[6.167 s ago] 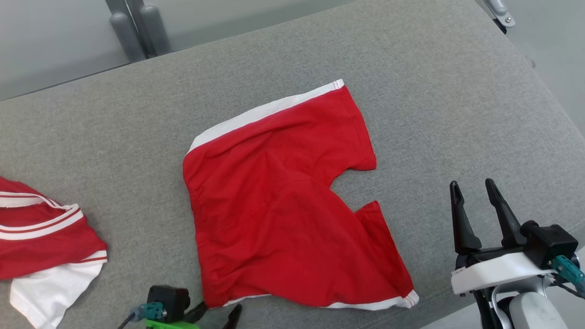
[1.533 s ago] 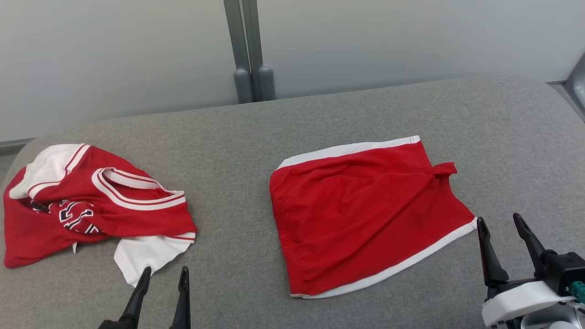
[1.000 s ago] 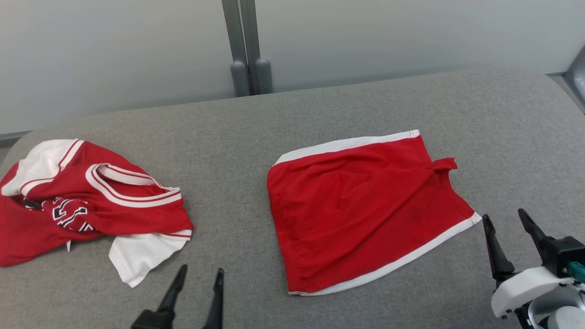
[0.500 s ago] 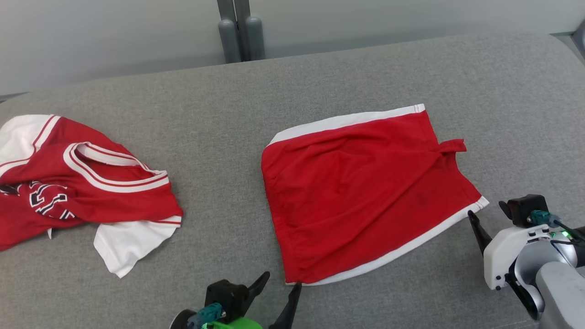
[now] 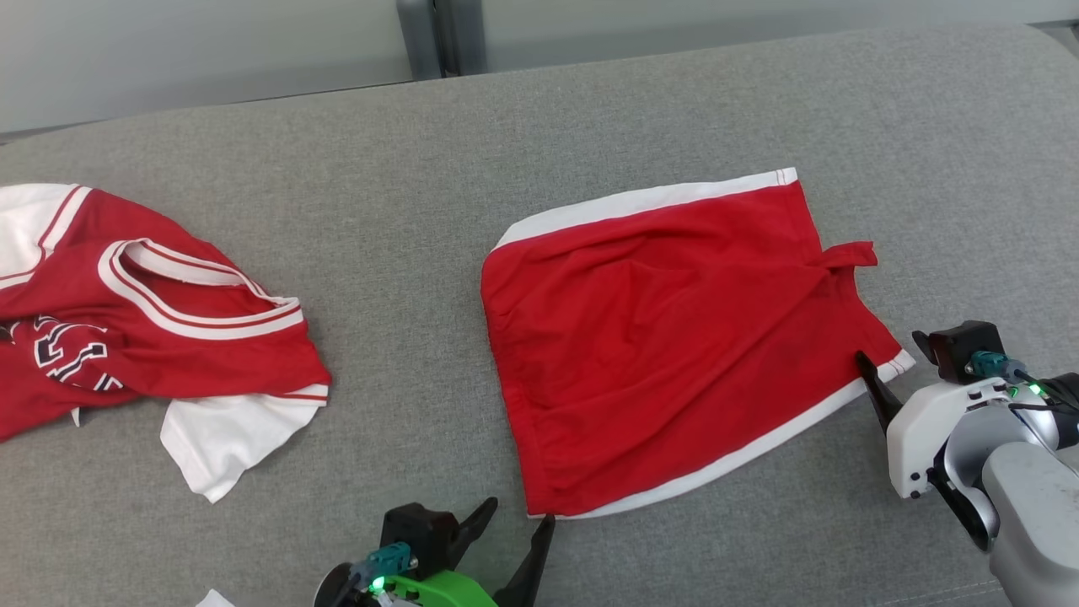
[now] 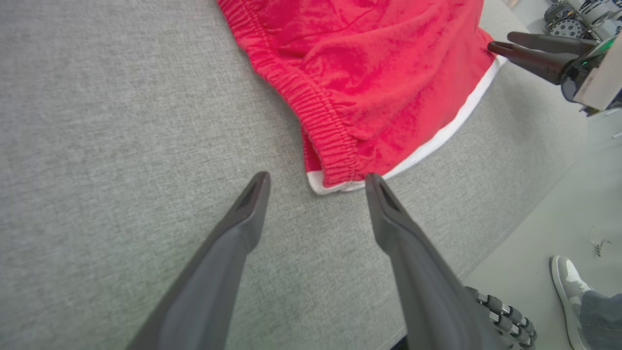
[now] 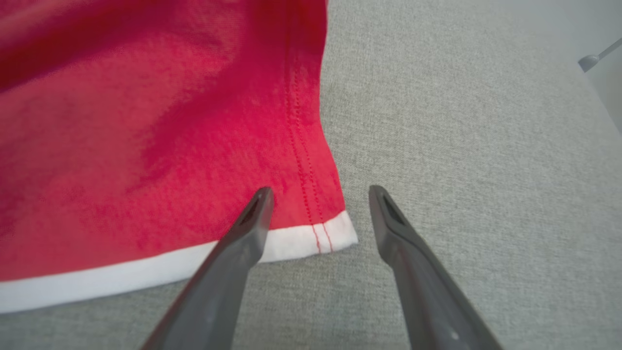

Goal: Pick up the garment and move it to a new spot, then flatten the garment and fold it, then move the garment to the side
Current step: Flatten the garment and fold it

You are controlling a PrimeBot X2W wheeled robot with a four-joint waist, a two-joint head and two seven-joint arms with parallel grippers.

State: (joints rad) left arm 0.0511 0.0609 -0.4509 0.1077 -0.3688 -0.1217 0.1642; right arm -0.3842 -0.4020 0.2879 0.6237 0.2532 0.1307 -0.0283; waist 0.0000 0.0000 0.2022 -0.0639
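- Left tool (image 6: pixel 317 177) now sits further forward than a second ago, at the shorts' (image 5: pixel 674 337) waistband corner, spread wide.
- Right tool (image 7: pixel 320 189), also spread, straddles the hem corner.

**Partly hidden items**

The red and white jersey (image 5: pixel 126 337) runs off the head view's left edge; its crumpled black lettering is unreadable. One finger of the right gripper (image 5: pixel 887 358) is hidden behind its housing. In the left wrist view, a person's shoe (image 6: pixel 566 287) runs off the bottom edge.
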